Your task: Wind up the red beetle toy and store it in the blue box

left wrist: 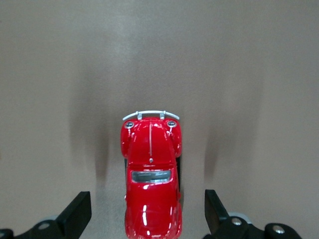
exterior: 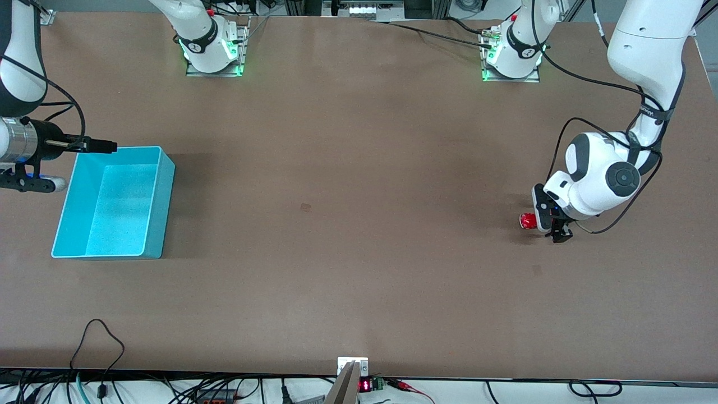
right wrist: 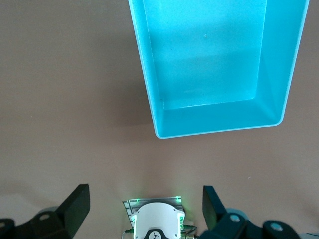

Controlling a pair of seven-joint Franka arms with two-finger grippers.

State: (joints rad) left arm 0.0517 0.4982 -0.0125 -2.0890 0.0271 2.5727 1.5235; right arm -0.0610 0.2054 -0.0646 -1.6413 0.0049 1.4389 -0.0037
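The red beetle toy (exterior: 527,220) sat on the brown bench (exterior: 348,224) toward the left arm's end, upright on its wheels, well apart from the blue box (exterior: 115,203) at the right arm's end. The left end effector (exterior: 552,227) was down at the toy; in the left wrist view its two dark fingers (left wrist: 75,215) stood wide apart on either side of the car (left wrist: 151,179), with bare bench showing between each finger and the red body — nothing was gripped. The toy's silver bumper and headlights pointed away from the wrist camera. The right end effector (right wrist: 144,211) waited beside the box's corner nearest the robots' bases, its fingers (right wrist: 76,206) likewise spread wide and holding nothing. The box (right wrist: 219,64) stood open-topped with only its cyan floor showing — no toy inside.
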